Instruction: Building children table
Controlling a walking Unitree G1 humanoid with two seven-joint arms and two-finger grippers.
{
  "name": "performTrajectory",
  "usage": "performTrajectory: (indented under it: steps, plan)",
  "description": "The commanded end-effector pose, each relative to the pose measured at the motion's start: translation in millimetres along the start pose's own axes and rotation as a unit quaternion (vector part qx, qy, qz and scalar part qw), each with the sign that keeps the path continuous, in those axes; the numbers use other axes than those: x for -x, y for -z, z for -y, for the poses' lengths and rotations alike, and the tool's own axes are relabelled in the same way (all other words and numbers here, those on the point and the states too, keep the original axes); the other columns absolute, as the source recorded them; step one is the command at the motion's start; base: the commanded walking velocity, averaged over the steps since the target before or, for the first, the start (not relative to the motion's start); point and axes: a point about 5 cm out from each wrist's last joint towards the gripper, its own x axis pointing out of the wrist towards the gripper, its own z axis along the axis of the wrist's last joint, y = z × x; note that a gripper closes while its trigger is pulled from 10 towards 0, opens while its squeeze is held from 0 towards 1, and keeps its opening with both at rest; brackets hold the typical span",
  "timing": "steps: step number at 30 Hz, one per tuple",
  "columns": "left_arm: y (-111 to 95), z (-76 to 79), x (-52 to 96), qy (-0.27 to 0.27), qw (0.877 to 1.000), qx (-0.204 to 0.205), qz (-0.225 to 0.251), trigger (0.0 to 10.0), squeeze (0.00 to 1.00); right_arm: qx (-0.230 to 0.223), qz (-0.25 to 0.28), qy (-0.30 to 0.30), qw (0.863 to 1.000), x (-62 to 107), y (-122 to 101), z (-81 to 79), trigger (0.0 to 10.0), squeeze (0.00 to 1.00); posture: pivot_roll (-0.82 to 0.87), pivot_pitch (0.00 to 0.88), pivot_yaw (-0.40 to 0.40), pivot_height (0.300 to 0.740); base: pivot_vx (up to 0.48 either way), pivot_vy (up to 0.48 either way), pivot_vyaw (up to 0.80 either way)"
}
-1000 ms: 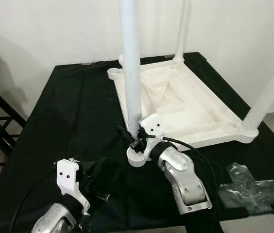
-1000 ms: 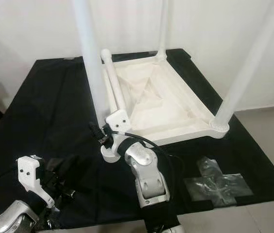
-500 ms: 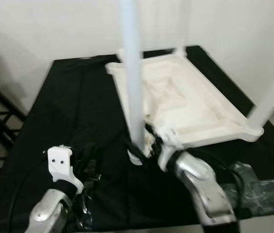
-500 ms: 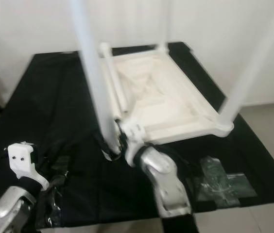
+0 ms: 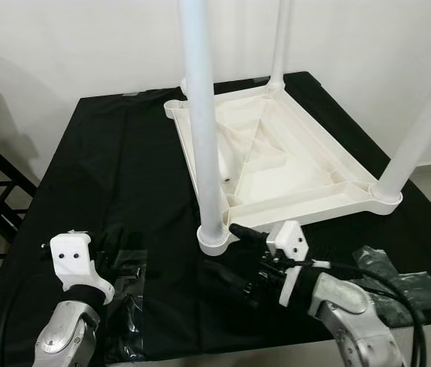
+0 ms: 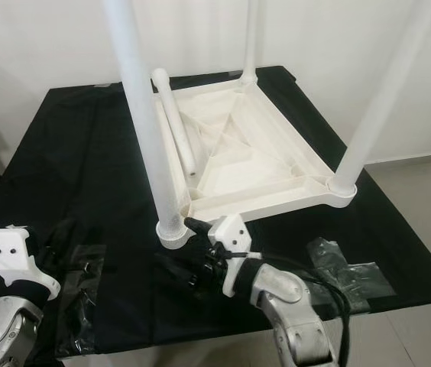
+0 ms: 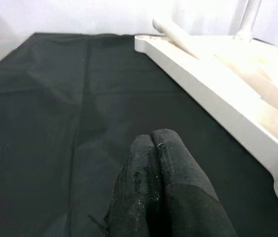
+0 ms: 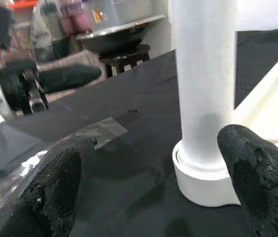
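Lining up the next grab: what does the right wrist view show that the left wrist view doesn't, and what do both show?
Right wrist: the near leg seated in its corner socket, the open right gripper just short of it, a plastic wrapper.

Left wrist: the shut left gripper, a loose leg lying in the tabletop.

Both: the black cloth.
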Motion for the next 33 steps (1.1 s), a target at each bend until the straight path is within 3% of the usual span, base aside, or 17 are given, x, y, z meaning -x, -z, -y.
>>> performTrajectory:
  steps: [1, 7, 10, 17, 23, 28, 33]
  plan:
    - [2, -4.4, 5.4, 0.001, 1.000, 0.000, -0.012, 10.0, 0.00, -0.017, 0.010, -0.017, 1.000, 3.1, -2, -3.6, 10.0, 0.00, -0.07, 0.094, 0.071, 0.740, 0.000, -0.480, 0.00]
    - [3, -2.4, 9.7, 0.010, 1.000, -0.009, -0.016, 10.0, 0.00, -0.028, 0.005, -0.049, 0.998, 5.0, 0, -9.1, 10.0, 0.00, -0.06, 0.093, 0.066, 0.740, 0.000, -0.480, 0.00]
    - [5, -2.4, 11.8, 0.009, 1.000, -0.004, -0.018, 10.0, 0.00, -0.040, 0.000, -0.098, 0.994, 7.3, -1, -19.0, 10.0, 0.00, -0.07, 0.094, 0.062, 0.740, 0.000, -0.480, 0.00]
    - [6, -2.4, 12.5, 0.013, 1.000, 0.000, -0.023, 10.0, 0.00, -0.053, -0.011, -0.142, 0.988, 16.6, -3, -20.0, 10.0, 0.00, -0.07, 0.094, 0.063, 0.740, 0.000, -0.480, 0.00]
    - [6, -3.0, 13.6, 0.016, 1.000, 0.000, -0.026, 10.0, 0.00, -0.039, -0.020, -0.129, 0.991, 16.9, -1, -16.7, 10.0, 0.00, -0.07, 0.096, 0.064, 0.740, 0.000, 0.000, 0.00]
    - [5, 1.0, 14.7, 0.028, 0.999, 0.003, -0.026, 10.0, 0.00, -0.013, -0.029, -0.078, 0.996, 9.8, 3, -7.8, 10.0, 0.00, -0.07, 0.096, 0.065, 0.740, 0.000, -0.288, 0.00]
    - [3, 11.7, 11.9, 0.051, 0.998, 0.012, -0.023, 10.0, 0.00, 0.000, -0.002, -0.006, 1.000, -3.2, -1, 2.5, 10.0, 0.00, -0.07, 0.097, 0.065, 0.740, 0.000, 0.000, 0.00]
